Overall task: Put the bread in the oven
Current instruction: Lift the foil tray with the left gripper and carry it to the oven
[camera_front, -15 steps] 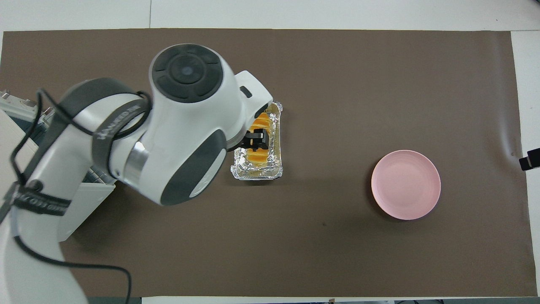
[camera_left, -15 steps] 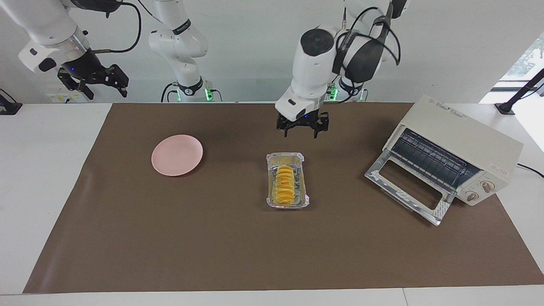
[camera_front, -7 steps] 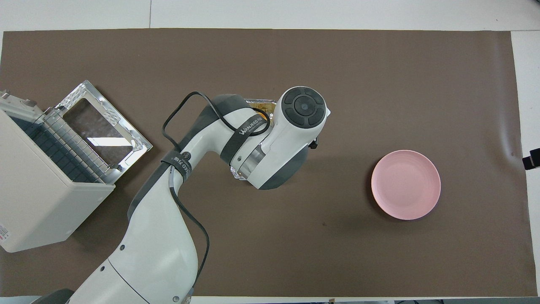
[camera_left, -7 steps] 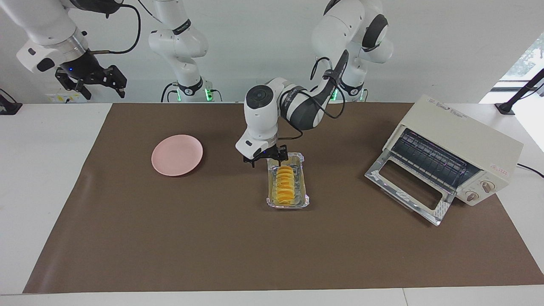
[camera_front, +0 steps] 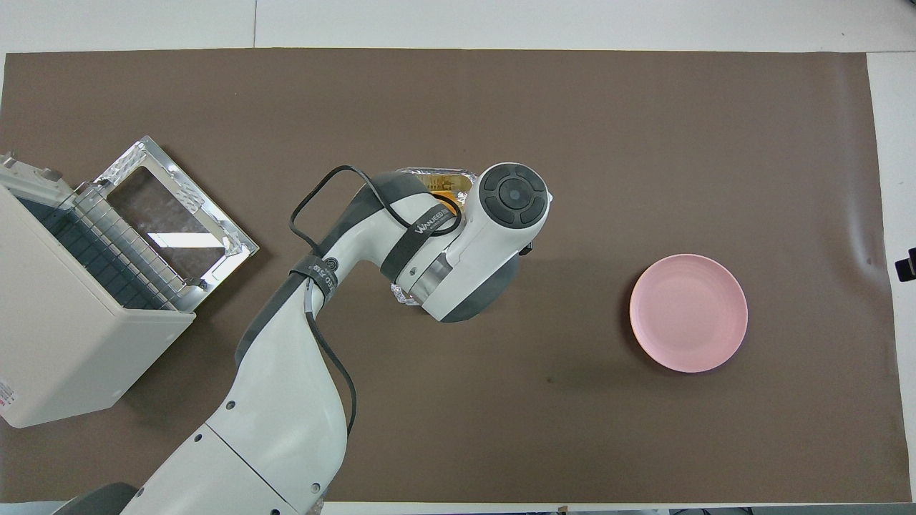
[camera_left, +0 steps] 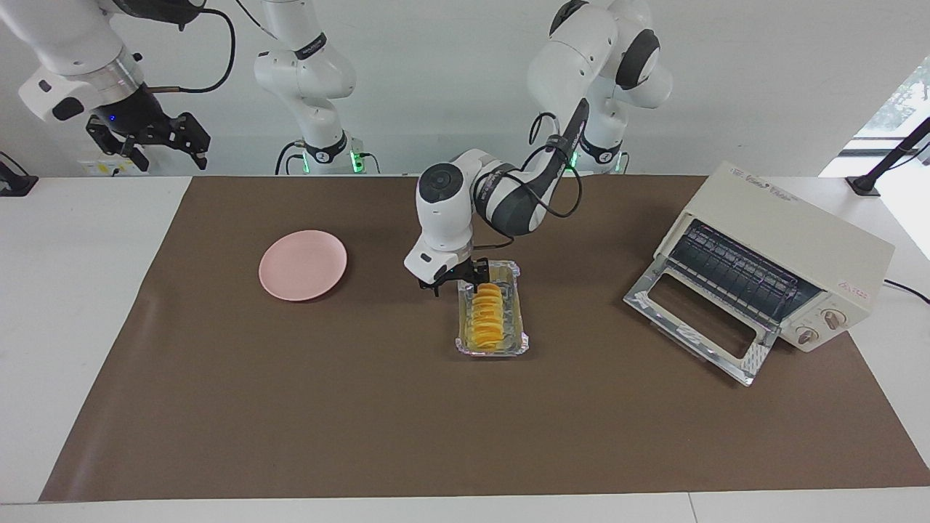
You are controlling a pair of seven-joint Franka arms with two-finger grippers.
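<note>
Since half a second before, your left gripper [camera_left: 456, 278] had sunk a little lower and drifted slightly toward the pink plate [camera_left: 303, 264], settling at the corner of the foil tray [camera_left: 491, 349] nearest the robots; a second before, it hung high above the mat. Its fingers stood spread, straddling the tray's rim, gripping nothing as far as the facing view showed. The right gripper [camera_left: 149, 134] waited in the air off the right arm's end of the table, fingers parted.

The bread [camera_left: 487, 316] lay in the tray, mid-table, well apart from the oven [camera_left: 781, 265], whose glass door was dropped open with the wire rack showing.

You risked the most from that offset. The fingers sat over thin crinkled foil rather than over the loaf, so closing there would likely crumple the rim or drag the light tray across the brown mat [camera_left: 465, 436]. The loaf was ridged and segmented, probably soft, so a hard pinch across its slices might part it. The oven's rack bars could also snag it on entry.
</note>
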